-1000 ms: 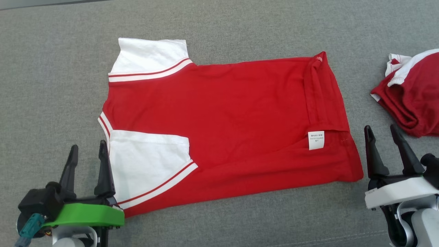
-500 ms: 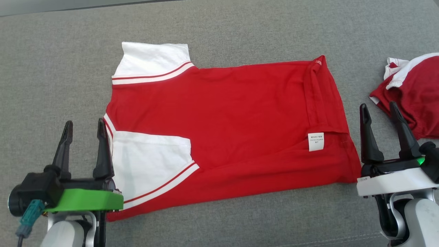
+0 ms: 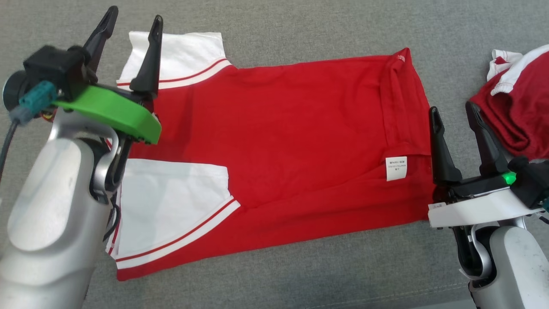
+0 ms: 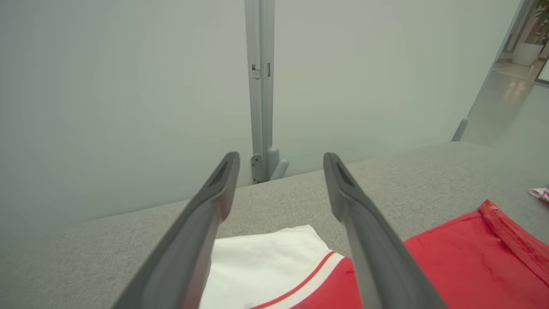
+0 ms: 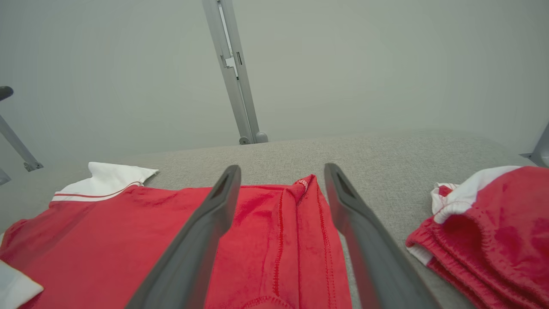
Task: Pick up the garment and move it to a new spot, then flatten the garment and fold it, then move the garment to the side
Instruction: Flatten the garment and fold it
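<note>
Though the red, white-sleeved fabric shirt (image 3: 300,128) lies flat, folding and moving aside likely remain; left gripper (image 3: 135,13) and right gripper (image 3: 452,107) fingers spread wide, empty

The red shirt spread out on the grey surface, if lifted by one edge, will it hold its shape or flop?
Probably floppy: the red shirt lies thin and flat, and its hem is folded over itself. Likely light, showing little thickness. It may drag rather than slide on the grey surface, which looks textured.
</note>
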